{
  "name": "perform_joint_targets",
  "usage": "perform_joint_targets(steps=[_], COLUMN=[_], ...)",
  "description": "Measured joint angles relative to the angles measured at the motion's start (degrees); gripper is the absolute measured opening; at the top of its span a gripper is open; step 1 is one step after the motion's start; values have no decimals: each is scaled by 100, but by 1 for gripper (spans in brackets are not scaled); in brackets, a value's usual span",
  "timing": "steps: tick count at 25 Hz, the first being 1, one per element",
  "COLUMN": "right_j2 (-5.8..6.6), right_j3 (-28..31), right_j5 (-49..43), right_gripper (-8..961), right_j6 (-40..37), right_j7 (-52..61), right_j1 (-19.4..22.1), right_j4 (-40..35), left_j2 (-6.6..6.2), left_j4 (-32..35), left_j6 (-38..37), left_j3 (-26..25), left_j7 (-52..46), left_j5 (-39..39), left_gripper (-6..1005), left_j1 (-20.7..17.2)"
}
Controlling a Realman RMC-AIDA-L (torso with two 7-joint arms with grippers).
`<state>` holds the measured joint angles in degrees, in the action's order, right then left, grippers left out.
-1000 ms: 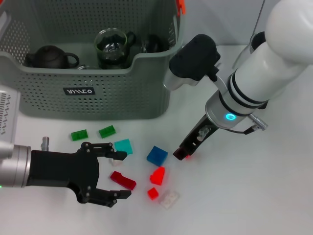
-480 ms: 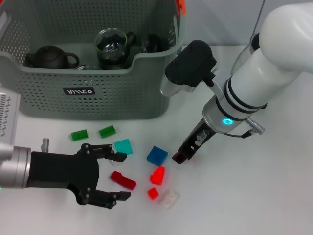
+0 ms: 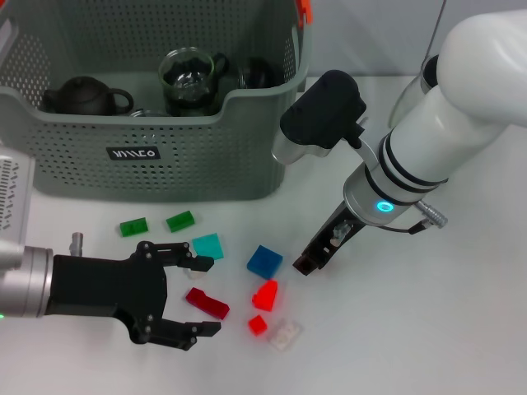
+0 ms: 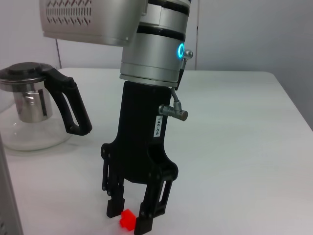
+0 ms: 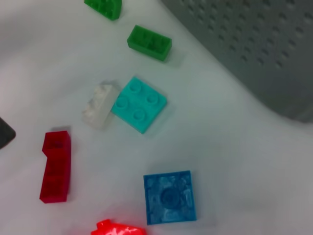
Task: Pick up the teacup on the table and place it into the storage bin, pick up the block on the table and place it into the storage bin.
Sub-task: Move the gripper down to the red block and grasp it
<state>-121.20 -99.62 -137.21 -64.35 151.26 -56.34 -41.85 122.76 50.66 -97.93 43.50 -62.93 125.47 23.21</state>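
**Right pincer low over a small red block**

From the head view, we see the right pincer [image 3: 306,264] angled down to the desk [image 3: 428,329] beside the blue block [image 3: 264,261] — low, we judge, to take a piece. The left pincer [image 3: 193,296] lies spread near the dark red block [image 3: 207,303], whose long axis slants toward the loose pieces. The storage bin [image 3: 148,156] stands behind, already holding a glass cup [image 3: 188,78].

From the left wrist view, the right pincer [image 4: 128,219] straddles a small red block [image 4: 127,220], fingers spread and not yet closed on it.

From the right wrist view, we see 2 green blocks, the teal block [image 5: 139,104] and the blue block [image 5: 169,197] — all flat, the teal one studs up.
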Motion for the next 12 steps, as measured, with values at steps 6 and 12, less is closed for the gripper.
perform_joint_targets(steps=[6,12], right_j2=[8,15], right_j3=[-12,-14], right_j5=[1,-2], right_gripper=[568,360], right_j6=[3,3], right_j7=[5,83], right_j1=[0,4], right_j4=[60,98], left_j2=[3,1], left_j4=[-19,-36], left_j6=[4,10], left_j3=[-13,-115], left_j7=[0,0], left_j5=[-21,-23], left_gripper=[847,848], left_j1=[0,0])
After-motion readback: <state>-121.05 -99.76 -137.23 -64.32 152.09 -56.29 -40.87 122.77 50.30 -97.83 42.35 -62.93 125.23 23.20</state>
